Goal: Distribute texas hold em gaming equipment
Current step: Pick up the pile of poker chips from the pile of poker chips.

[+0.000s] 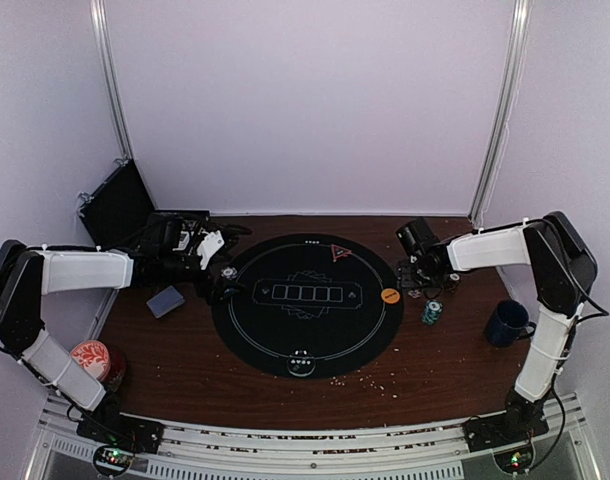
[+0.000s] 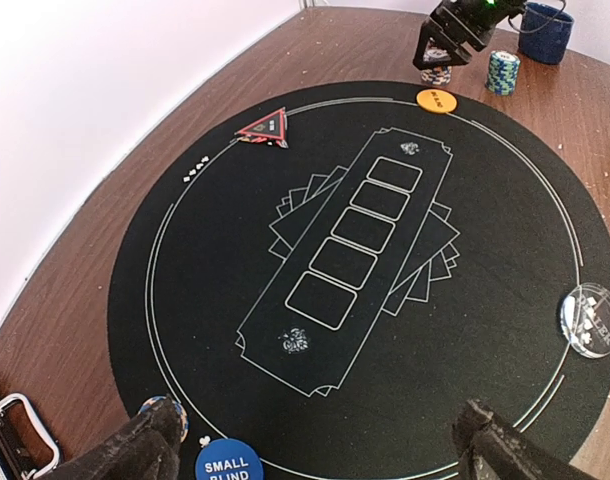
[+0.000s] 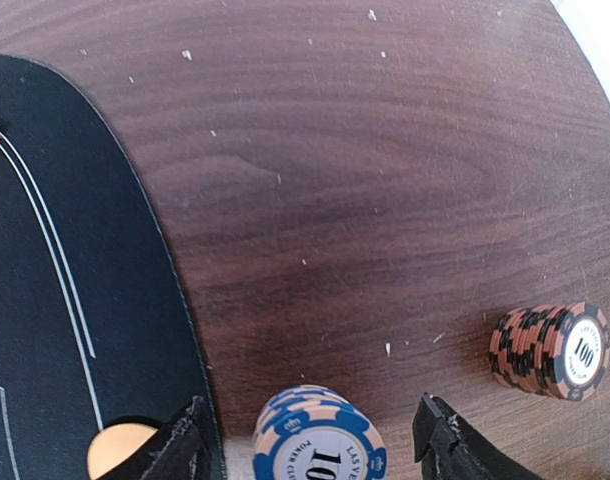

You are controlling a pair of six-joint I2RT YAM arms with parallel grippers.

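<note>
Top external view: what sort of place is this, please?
Likely a robot lab bench set up as a poker table: a round black card mat on a wooden table, teal chips, plain white walls closing it in.

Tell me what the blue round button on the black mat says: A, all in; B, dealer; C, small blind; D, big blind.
C: the blue button at the edge of the black mat reads SMALL BLIND in white letters.
</note>
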